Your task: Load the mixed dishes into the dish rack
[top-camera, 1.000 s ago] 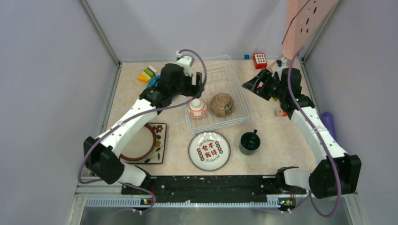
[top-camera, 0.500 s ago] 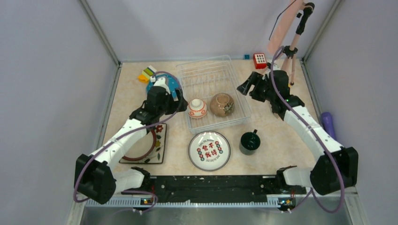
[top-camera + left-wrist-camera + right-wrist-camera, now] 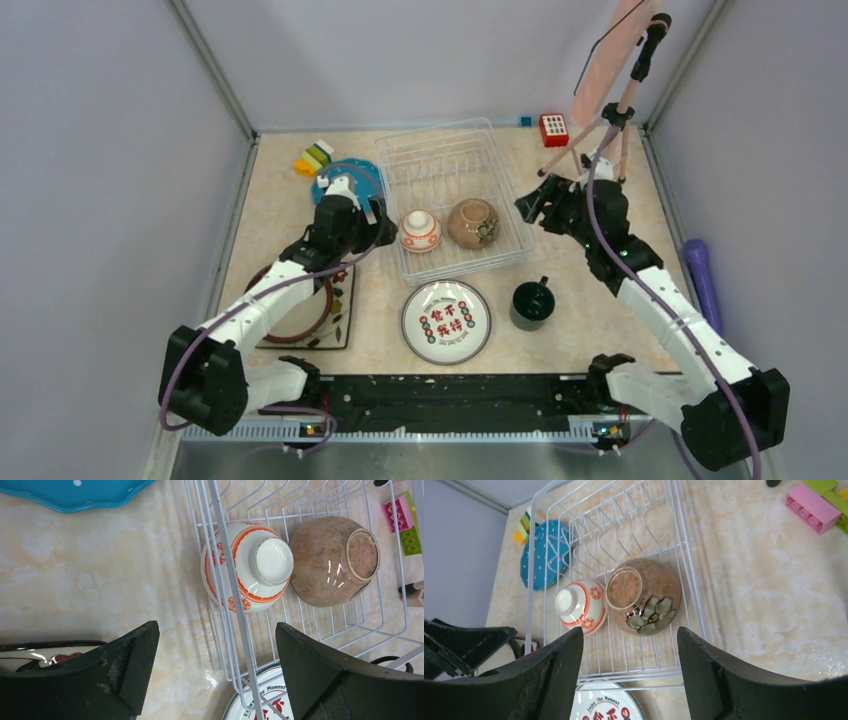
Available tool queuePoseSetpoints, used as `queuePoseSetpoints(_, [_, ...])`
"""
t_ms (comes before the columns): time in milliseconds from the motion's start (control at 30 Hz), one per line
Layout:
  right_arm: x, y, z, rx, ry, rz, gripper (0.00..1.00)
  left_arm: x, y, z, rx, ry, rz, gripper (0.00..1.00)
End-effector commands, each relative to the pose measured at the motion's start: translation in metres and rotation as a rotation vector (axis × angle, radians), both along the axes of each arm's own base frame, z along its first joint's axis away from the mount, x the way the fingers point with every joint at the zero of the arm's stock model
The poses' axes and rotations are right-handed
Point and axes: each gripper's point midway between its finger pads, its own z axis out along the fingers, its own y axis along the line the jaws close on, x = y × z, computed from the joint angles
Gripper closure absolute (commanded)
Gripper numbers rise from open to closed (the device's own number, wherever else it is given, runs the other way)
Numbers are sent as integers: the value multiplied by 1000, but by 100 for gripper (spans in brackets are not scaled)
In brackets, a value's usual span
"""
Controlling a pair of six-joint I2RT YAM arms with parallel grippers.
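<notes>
left claw (image 3: pixel 215 672) is wide open with nothing in it. it hangs just outside the rack's (image 3: pixel 450 150) left wall, level with the orange-white bowl (image 3: pixel 247 565). right claw (image 3: pixel 630 675) is open and empty too, just off the rack's right wall near the brown bowl (image 3: pixel 644 595). both bowls are inside the rack at its near end, foot rings up, touching each other.

not loaded yet:
- blue plate (image 3: pixel 362 172): flat on the table, just beside the rack's left wall
- square plate (image 3: pixel 340 300): flat, partly under my left forearm
- round plate (image 3: pixel 445 320): flat, just off the rack's near wall
- mug (image 3: pixel 531 303): upright, near the rack's near-right corner

what i think the next move turns on:
- blue plate lies just on the far side of the left claw, and the square plate lies on its near side. both are well apart from the right claw, so those are left-arm jobs.
- mug lies toward the bases from the right claw, with its handle pointing away from the bases and roughly back at that claw, so it goes to the right arm.
- round plate sits about midway between the claws, so either arm works.

plates are flat and have no long axis to line up on (i'd have to come in at a rim). that makes the mug look like the easier pick.
</notes>
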Motion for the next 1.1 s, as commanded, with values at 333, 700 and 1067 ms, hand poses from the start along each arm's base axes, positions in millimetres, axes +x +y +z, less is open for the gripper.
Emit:
queuePoseSetpoints(333, [21, 49, -18, -331, 69, 90, 31, 15, -1, 1, -40, -110, 9, 14])
queuePoseSetpoints(700, [57, 3, -11, -77, 117, 36, 34, 14, -5, -4, -49, -109, -18, 15])
queuePoseSetpoints(1067, [37, -55, -15, 50, 130, -41, 34, 17, -5, -17, -38, -51, -11, 21])
